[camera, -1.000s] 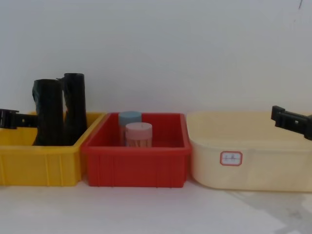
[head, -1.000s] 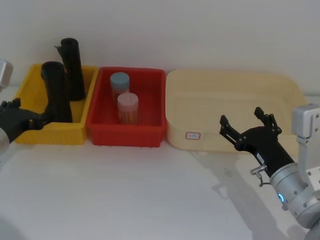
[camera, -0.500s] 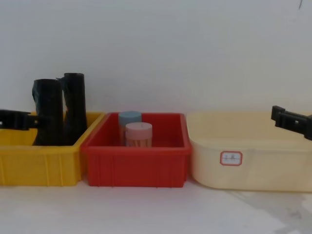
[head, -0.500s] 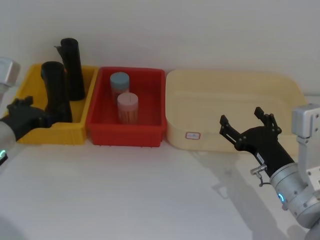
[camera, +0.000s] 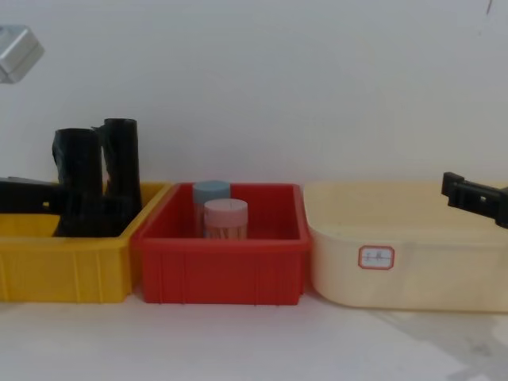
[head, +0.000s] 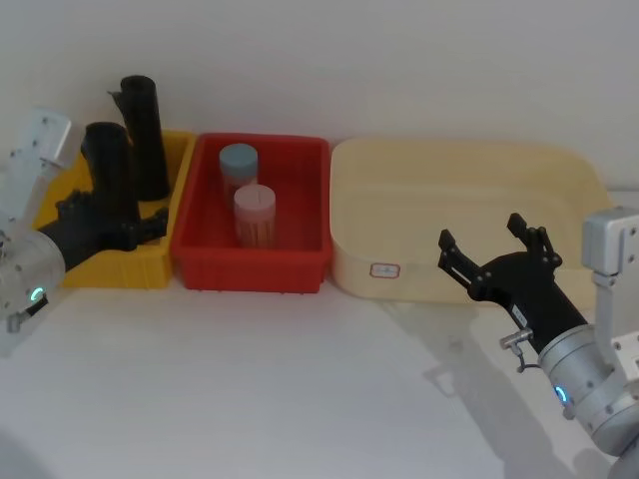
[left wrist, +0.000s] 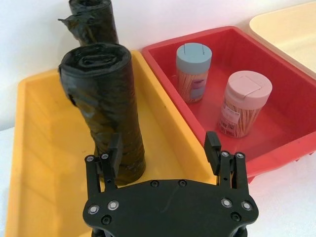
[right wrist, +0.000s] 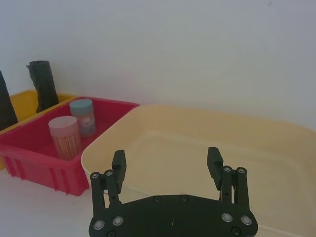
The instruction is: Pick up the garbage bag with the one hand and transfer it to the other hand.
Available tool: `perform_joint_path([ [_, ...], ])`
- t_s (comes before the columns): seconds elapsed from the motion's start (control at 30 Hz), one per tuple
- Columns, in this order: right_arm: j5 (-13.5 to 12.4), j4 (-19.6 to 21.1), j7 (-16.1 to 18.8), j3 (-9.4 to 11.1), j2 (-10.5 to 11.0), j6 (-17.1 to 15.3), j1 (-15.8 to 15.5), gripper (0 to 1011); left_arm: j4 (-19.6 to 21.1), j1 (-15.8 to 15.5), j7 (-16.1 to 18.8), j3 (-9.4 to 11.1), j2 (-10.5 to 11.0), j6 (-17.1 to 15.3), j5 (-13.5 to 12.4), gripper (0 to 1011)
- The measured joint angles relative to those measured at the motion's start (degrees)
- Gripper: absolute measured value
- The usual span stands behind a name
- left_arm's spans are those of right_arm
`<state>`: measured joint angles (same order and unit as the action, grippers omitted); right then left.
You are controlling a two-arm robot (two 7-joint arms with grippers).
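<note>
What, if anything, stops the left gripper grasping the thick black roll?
Likely nothing, so yes: the left gripper is open at the base of the thick roll, though the roll sits near one finger, not centred. The slimmer roll stands behind.

I count three bins: a yellow bin [head: 120, 269], a red bin [head: 250, 269], a cream bin [head: 469, 190]. Two black rolls: the garbage bag [head: 105, 165], a thin roll [head: 145, 130]. Two jars: a blue-lid jar [head: 239, 163], a pink-lid jar [head: 255, 215].
</note>
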<state>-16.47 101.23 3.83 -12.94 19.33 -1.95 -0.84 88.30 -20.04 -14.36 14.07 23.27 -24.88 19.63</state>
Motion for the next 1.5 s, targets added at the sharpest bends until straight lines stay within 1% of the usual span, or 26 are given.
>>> perform_joint_path([
  [0.2, 0.0, 0.0, 0.0, 0.0, 0.0, 0.0, 0.0, 1001, -1.6, -1.3, -0.6, 0.7, -0.4, 0.2, -0.8, 1001],
  [0.4, 0.0, 0.0, 0.0, 0.0, 0.0, 0.0, 0.0, 1001, -1.8, -1.4, -0.5, 0.6, -0.6, 0.2, -1.1, 1001],
  [0.77, 0.0, 0.0, 0.0, 0.0, 0.0, 0.0, 0.0, 1001, 1.7, 1.4, 0.5, -1.2, -0.7, -0.3, -1.0, 1001],
  [0.83, 0.0, 0.0, 0.0, 0.0, 0.0, 0.0, 0.0, 1001, 2.9, 2.4, 1.0, -1.8, -0.7, -0.5, -0.9, 1001],
  [0.87, 0.0, 0.0, 0.0, 0.0, 0.0, 0.0, 0.0, 1001, 2.9, 2.4, 1.0, -1.8, -0.7, -0.5, -0.9, 1001],
  [1.1, 0.0, 0.0, 0.0, 0.0, 0.0, 0.0, 0.0, 1001, 4.9, 4.6, 2.3, -3.6, -0.8, -1.1, -0.9, 1001],
  [1.3, 0.0, 0.0, 0.0, 0.0, 0.0, 0.0, 0.0, 1001, 5.0, 5.2, 2.9, -4.5, -0.8, -1.2, -1.0, 1001],
  [1.5, 0.0, 0.0, 0.0, 0.0, 0.0, 0.0, 0.0, 1001, 3.7, 5.1, 2.9, -5.2, -0.7, -1.1, -1.2, 1001],
])
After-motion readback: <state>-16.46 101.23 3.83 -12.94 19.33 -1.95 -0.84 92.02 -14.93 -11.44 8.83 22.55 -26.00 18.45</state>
